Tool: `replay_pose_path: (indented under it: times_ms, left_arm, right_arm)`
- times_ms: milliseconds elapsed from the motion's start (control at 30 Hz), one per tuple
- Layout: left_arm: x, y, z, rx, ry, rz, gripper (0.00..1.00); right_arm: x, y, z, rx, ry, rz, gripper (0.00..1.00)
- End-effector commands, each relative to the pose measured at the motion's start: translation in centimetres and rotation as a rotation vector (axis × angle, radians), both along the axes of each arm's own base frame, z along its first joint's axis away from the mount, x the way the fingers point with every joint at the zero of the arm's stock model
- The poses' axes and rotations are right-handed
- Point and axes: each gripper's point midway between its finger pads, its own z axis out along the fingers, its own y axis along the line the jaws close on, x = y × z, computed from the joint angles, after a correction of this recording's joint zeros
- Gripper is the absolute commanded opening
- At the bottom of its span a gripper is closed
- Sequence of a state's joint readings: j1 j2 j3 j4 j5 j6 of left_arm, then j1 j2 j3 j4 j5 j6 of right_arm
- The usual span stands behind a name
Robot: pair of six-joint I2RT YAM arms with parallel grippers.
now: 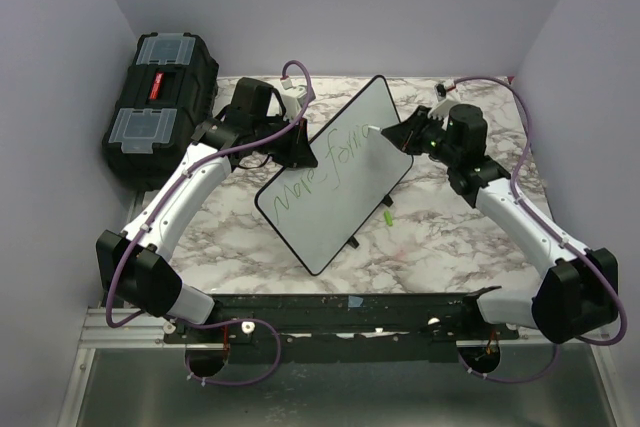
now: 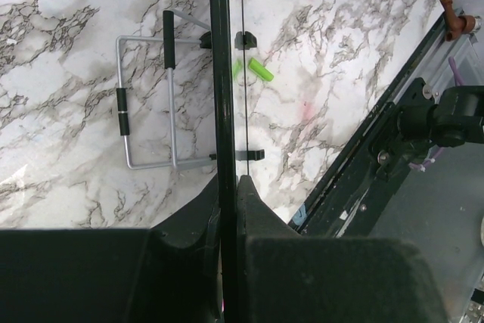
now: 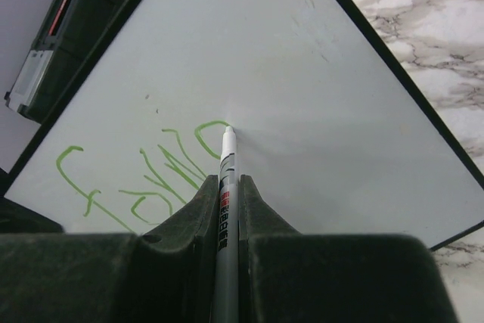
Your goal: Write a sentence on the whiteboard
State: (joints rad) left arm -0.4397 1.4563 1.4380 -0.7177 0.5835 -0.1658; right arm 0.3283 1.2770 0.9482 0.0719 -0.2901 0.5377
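Green writing (image 1: pixel 318 183) runs in a single line along the upper-left long side of the whiteboard (image 1: pixel 345 162), in loose letters that are too rough to read with any certainty. The whiteboard stands propped at a slant near the middle of the marble table (image 1: pixel 440 237), turned cornerwise to the arms, and the part of its white face beyond the last letter is bare. The left claw (image 2: pixel 229 187) is clamped tight on the board's thin black rim along the upper-left long side; its own camera sees the board edge-on, with a fingertip pressed on each side of it. On the table behind the board, in that view, lies a bent wire stand (image 2: pixel 147 104) with black sleeves. In front of the board a small green cap (image 2: pixel 261 70) lies on the marble. The right claw (image 3: pixel 225 187) is closed on a slim grey pen (image 3: pixel 226 179), which sticks out straight between the fingertips. The pen's white tip rests against the board's face right at the end of the last green curl. A black toolbox (image 1: pixel 160 107) with clear lid pockets sits at the far left corner of the table, apart from the board.
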Motion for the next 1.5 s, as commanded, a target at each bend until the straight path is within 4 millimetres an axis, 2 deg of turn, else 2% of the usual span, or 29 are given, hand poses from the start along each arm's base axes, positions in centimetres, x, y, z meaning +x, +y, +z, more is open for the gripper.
replay_pose_path:
  times_ms: [0, 200, 500, 700, 900, 1100, 1233, 1467]
  left_arm:
    - [-0.4, 0.1, -3.2, 0.096, -0.017, -0.070, 0.00]
    - [-0.4, 0.1, -3.2, 0.097, -0.015, -0.068, 0.00]
    - [-0.4, 0.1, -3.1, 0.095, -0.019, -0.069, 0.00]
    - [-0.4, 0.1, -3.0, 0.095, -0.021, -0.068, 0.00]
    - [-0.4, 0.1, -2.9, 0.093, -0.021, -0.067, 0.00]
    - [-0.4, 0.1, -3.0, 0.095, -0.021, -0.067, 0.00]
    - [-0.5, 0.0, -2.9, 0.095, -0.022, -0.069, 0.00]
    - [-0.6, 0.0, -2.9, 0.094, -0.026, -0.072, 0.00]
  right_arm:
    - [1.3, 0.2, 1.7, -0.014, -0.040, -0.018, 0.01]
    - [1.4, 0.4, 1.5, -0.011, -0.034, -0.010, 0.01]
    - [-0.1, 0.2, -1.2, -0.035, 0.023, 0.008, 0.01]
    - [-0.4, -0.9, -2.0, -0.071, 0.028, -0.030, 0.01]
    - [-0.5, -1.5, -1.0, -0.103, 0.014, -0.052, 0.01]
    - [-0.7, -2.4, 2.2, -0.117, -0.063, -0.083, 0.01]
    - [-0.6, -3.0, 3.2, -0.126, -0.104, -0.113, 0.01]
    - [0.2, -2.1, 4.2, -0.088, -0.125, -0.091, 0.01]
